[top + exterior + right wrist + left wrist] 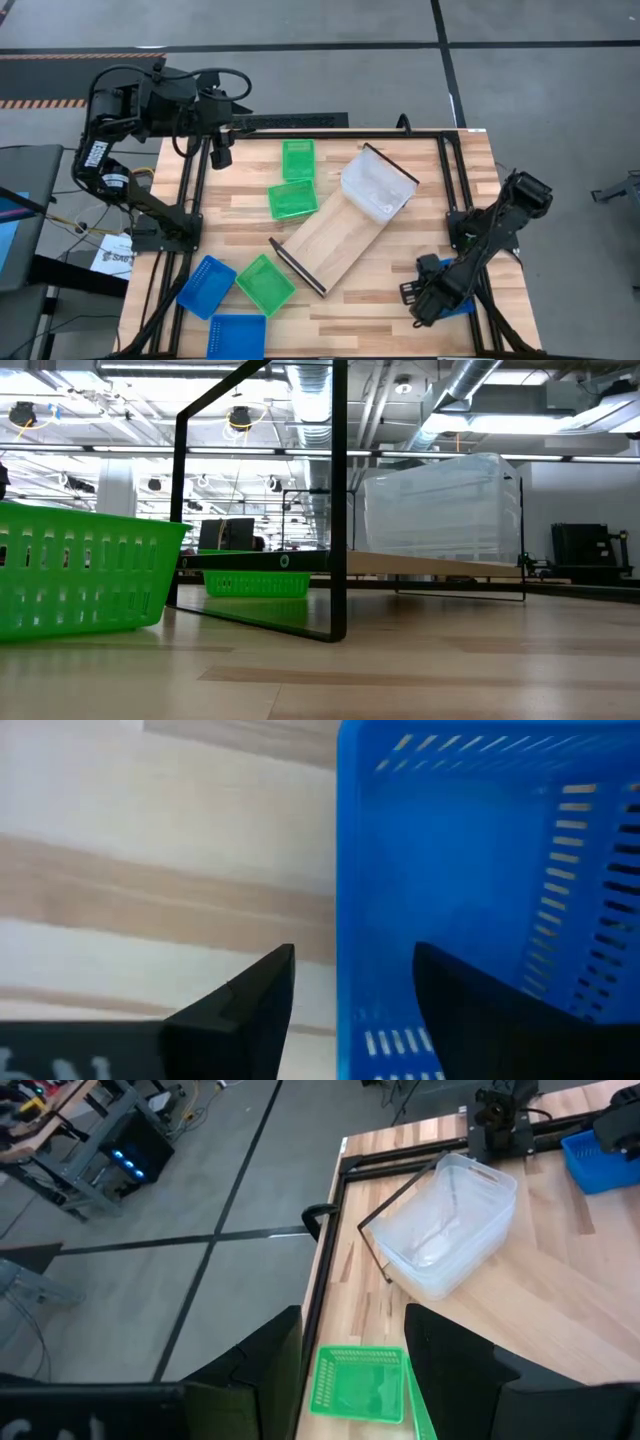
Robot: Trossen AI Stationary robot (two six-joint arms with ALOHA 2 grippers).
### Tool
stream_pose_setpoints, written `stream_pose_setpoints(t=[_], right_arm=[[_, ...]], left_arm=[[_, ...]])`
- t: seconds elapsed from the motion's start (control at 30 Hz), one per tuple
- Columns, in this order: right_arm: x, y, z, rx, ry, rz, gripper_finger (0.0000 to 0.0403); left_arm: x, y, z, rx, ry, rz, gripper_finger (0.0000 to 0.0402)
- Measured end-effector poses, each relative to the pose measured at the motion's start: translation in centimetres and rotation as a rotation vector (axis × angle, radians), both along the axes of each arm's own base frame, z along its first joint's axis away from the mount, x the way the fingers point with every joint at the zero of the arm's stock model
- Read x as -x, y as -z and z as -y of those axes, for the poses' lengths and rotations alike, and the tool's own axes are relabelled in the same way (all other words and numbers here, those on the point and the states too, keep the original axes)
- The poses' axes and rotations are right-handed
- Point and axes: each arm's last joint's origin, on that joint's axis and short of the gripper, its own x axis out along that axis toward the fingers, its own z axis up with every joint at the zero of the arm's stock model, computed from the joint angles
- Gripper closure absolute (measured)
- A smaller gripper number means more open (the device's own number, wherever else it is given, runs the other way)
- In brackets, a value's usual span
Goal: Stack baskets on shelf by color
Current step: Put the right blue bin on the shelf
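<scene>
Three green baskets are showing in the high view. One [298,158] is sitting near the top middle of the table, one [292,199] is lying just below it, and one [265,283] is lying lower down, left of the middle. Two blue baskets are showing plainly at the lower left: one [207,285] is lying tilted, and one [236,336] is lying at the bottom edge. A third blue basket [490,890] is filling the right side of the right wrist view; in the high view only a small bit of it is peeking out under the right arm at the lower right.

One shelf [335,235] is lying slanted across the middle of the table. A clear basket stack [377,186] is sitting on its upper right end; how many are in it cannot be told.

The left gripper [220,152] is hanging at the upper left, above the table edge. Its fingers are partly apart and holding nothing. The right gripper [350,985] is down at the blue basket. Its fingers are spread wide, one on each side of the basket wall, not squeezing it.
</scene>
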Motion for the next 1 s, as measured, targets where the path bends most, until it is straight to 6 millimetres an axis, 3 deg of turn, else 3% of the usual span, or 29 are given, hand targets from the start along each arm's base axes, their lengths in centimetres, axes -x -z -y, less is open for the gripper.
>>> stream_pose_setpoints(t=[0.17, 0.4, 0.57, 0.7, 0.83, 1.0], right_arm=[[-0.2, 0.4, 0.2, -0.012, -0.016, 0.01, 0.0232], [-0.3, 0.5, 0.1, -0.028, -0.024, 0.011, 0.0378], [-1.5, -0.7, 0.0, -0.077, -0.058, 0.036, 0.0391], [-3.8, -3.5, 0.3, -0.126, -0.142, 0.104, 0.0396], [-6.8, -7.7, 1.2, -0.182, -0.287, 0.241, 0.0399], [-10.6, -13.4, 4.4, -0.16, -0.491, 0.48, 0.04]], left_arm=[[0.0, 0.0, 0.0, 0.0, -0.001, 0.0, 0.0233], [0.0, 0.0, 0.0, -0.012, 0.004, -0.006, 0.0233], [0.0, 0.0, 0.0, -0.024, -0.003, -0.011, 0.0233], [0.0, 0.0, -0.1, -0.042, -0.007, -0.019, 0.0233], [0.0, 0.0, -0.1, -0.056, 0.0, -0.026, 0.0233], [0.0, 0.0, -0.1, -0.07, 0.009, -0.033, 0.0233]])
